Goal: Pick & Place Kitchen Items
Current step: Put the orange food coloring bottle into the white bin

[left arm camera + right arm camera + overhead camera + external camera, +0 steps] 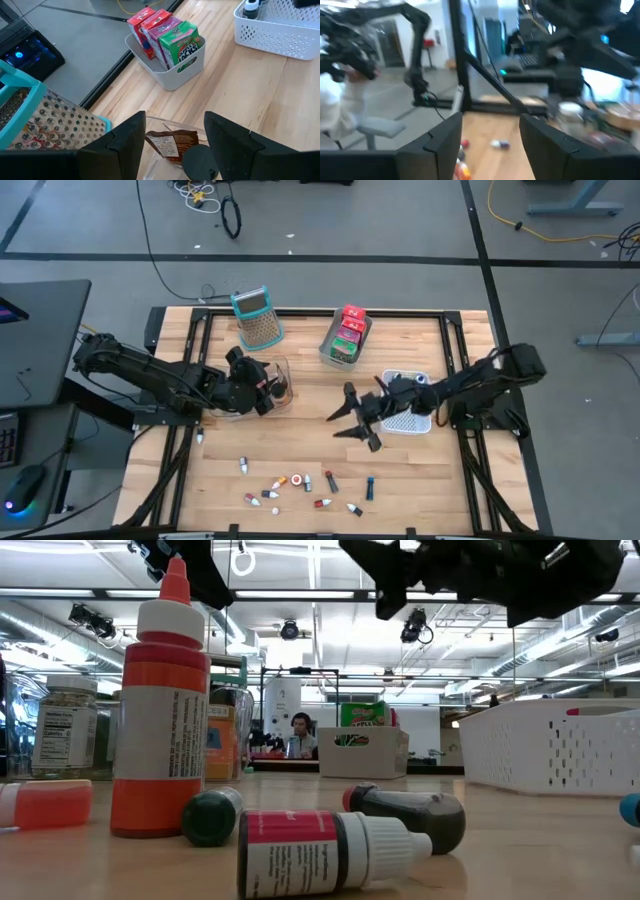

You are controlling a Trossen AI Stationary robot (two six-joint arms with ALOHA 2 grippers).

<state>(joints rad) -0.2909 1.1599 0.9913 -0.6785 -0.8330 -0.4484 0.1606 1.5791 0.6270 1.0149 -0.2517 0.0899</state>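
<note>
Several small bottles (pixel 300 485) with coloured caps lie near the table's front edge; in the low view an orange one (pixel 160 710) stands upright and a pink-labelled one (pixel 330 850) lies on its side. My left gripper (pixel 272 388) hangs open over a clear container (pixel 165 120), in which a brown-labelled jar (pixel 172 145) lies. My right gripper (pixel 338 425) is open in mid-table, above the wood, with nothing between its fingers (pixel 445 140). Red and green packets (pixel 167 37) stand in a grey bin (pixel 345 340).
A white slotted basket (pixel 405 420) sits under my right arm. A teal-handled metal grater (pixel 258 315) lies at the far left of the table. Spice jars (pixel 65 725) stand at the left in the low view. Bare wood lies between the bottles and the grippers.
</note>
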